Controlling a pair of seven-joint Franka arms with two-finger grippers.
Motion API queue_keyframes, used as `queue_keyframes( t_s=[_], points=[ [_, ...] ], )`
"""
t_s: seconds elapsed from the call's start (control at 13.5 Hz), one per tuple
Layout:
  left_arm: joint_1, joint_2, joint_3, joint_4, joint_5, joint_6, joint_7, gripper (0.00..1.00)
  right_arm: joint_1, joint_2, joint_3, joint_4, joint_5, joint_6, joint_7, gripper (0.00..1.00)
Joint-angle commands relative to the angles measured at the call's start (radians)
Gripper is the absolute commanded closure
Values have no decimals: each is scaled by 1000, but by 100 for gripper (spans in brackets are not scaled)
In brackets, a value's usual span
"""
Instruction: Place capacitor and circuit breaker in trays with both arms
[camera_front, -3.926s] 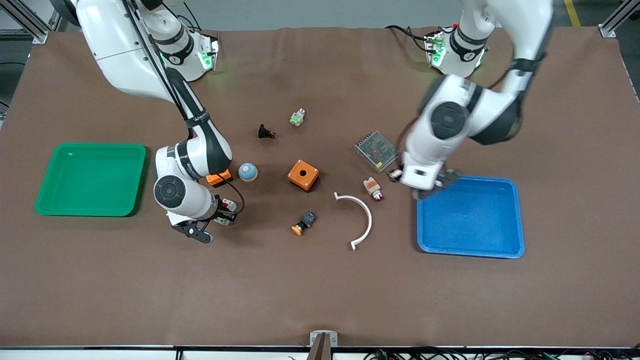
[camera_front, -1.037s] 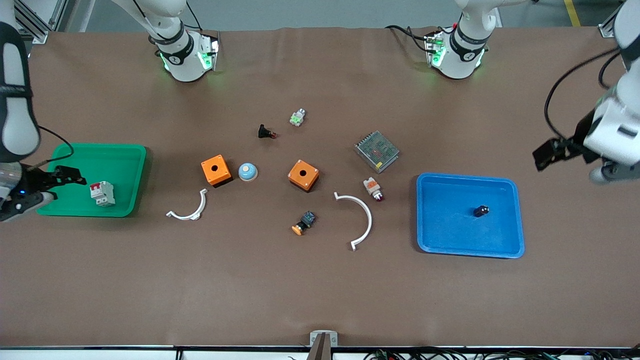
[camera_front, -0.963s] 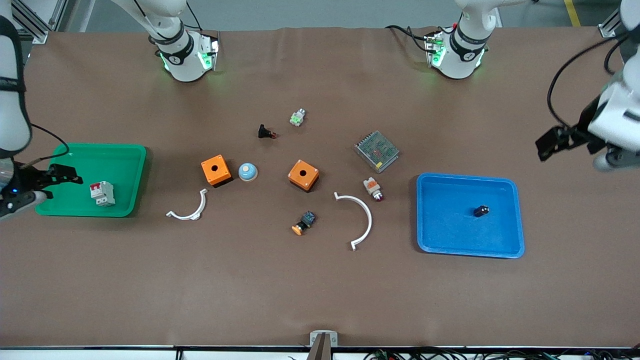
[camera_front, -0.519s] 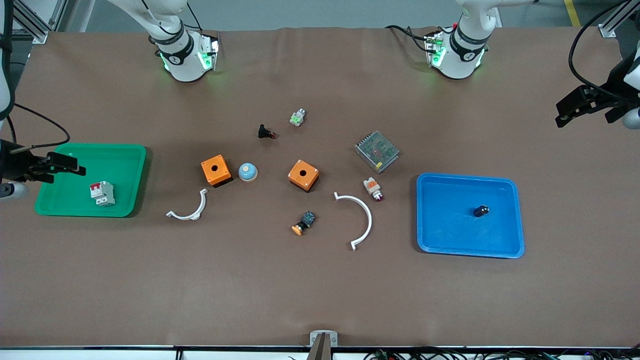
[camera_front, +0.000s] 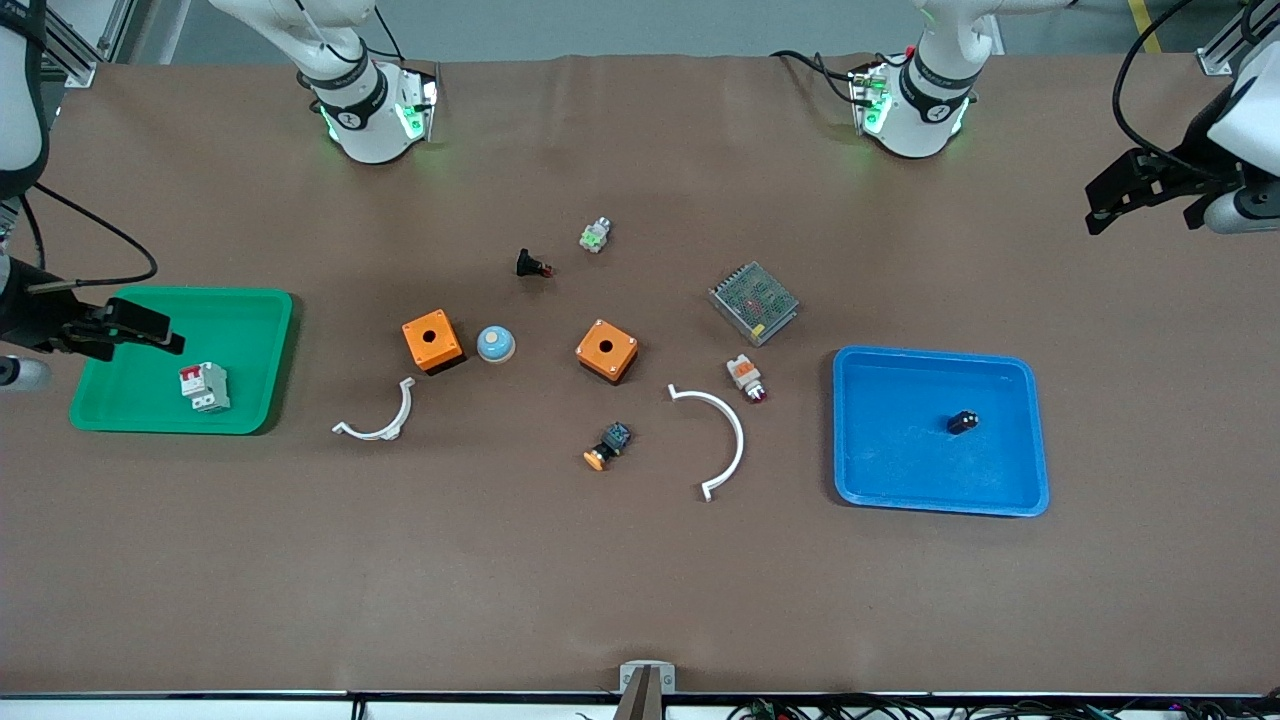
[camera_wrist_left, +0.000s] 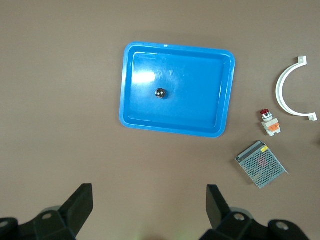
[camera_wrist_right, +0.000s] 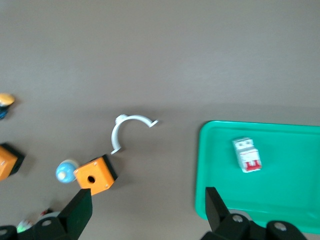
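I see the tiny black cylindrical capacitor (camera_front: 962, 422) lying in the blue plastic tray (camera_front: 1030, 470), at about 2 o'clock from its centre. The white-grey circuit breaker (camera_front: 204, 386) with red levers sits in the green plastic tray (camera_front: 250, 330). My left gripper (camera_front: 1140, 195) hangs over bare table at the left arm's end, fingers apart; my right gripper (camera_front: 120, 328) is over the green tray's edge, fingers apart.

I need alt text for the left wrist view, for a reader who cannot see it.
Seen from above, a blue tray lies on a brown table with a small black capacitor inside. The open left gripper is over bare table beside the tray.
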Motion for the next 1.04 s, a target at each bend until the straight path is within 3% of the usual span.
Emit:
queue_keyframes(
  t_s=[0.0, 0.37, 0.96],
  points=[
    [5, -20, -4, -13, -16, -17, 5, 0, 58, -27, 5, 26, -71, -22, 211, 0],
    [8, 14, -4, 33, -7, -17, 13, 0, 61, -59, 4, 2, -69, -39, 103, 0],
    [6, 34, -4, 61, -13, -17, 8, 0, 58, -62, 2, -7, -71, -10, 95, 0]
  ],
)
